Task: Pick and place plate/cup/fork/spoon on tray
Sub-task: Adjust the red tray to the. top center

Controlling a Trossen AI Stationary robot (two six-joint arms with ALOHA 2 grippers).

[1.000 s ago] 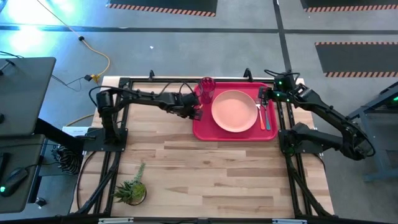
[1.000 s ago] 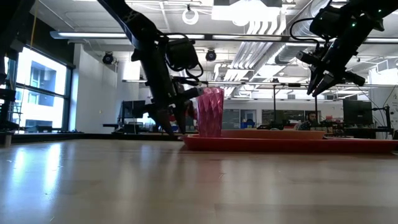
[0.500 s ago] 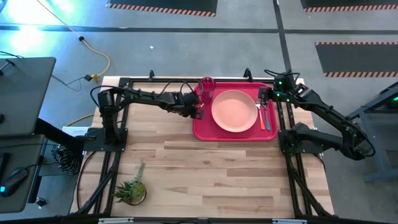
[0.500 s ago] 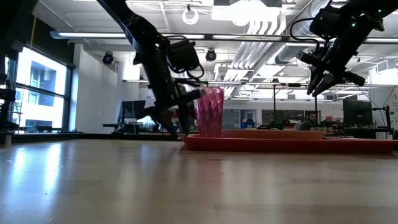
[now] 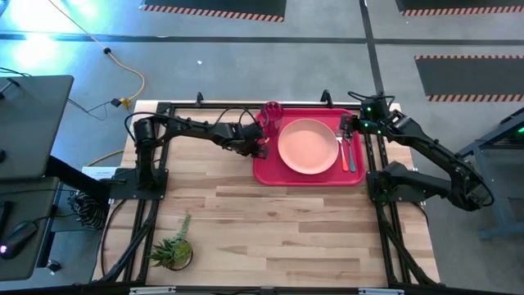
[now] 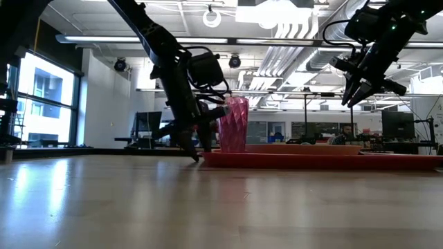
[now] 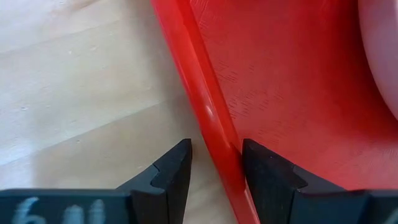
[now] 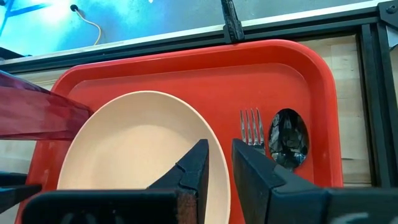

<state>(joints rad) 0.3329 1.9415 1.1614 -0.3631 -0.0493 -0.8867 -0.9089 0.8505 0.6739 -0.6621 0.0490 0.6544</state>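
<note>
The red tray (image 5: 266, 172) lies at the table's far right. On it rest the peach-pink plate (image 5: 308, 146), the dark red cup (image 5: 272, 115) upright in its far left corner, and the orange-handled fork (image 8: 250, 130) and teal-handled spoon (image 8: 288, 140) side by side at its right. My left gripper (image 7: 216, 168) is open and low at the tray's left rim (image 7: 205, 112), one finger outside over the table and one inside over the tray floor. My right gripper (image 6: 353, 100) is slightly open and empty, raised above the tray's far right part. My left gripper straddles the tray's left rim (image 7: 214, 134) from above, slanting in from the table's left. I cannot tell whether either finger touches the rim. The tray lies flat on the table.
A small potted plant (image 5: 172, 250) stands near the table's front left. The dark frame rails (image 5: 205, 106) run along the table's far edge and down both sides. Bare wood (image 5: 286, 229) fills the near half of the table.
My left gripper has gone down and a little toward the table's near edge, beside the cup, to the tray's left rim.
</note>
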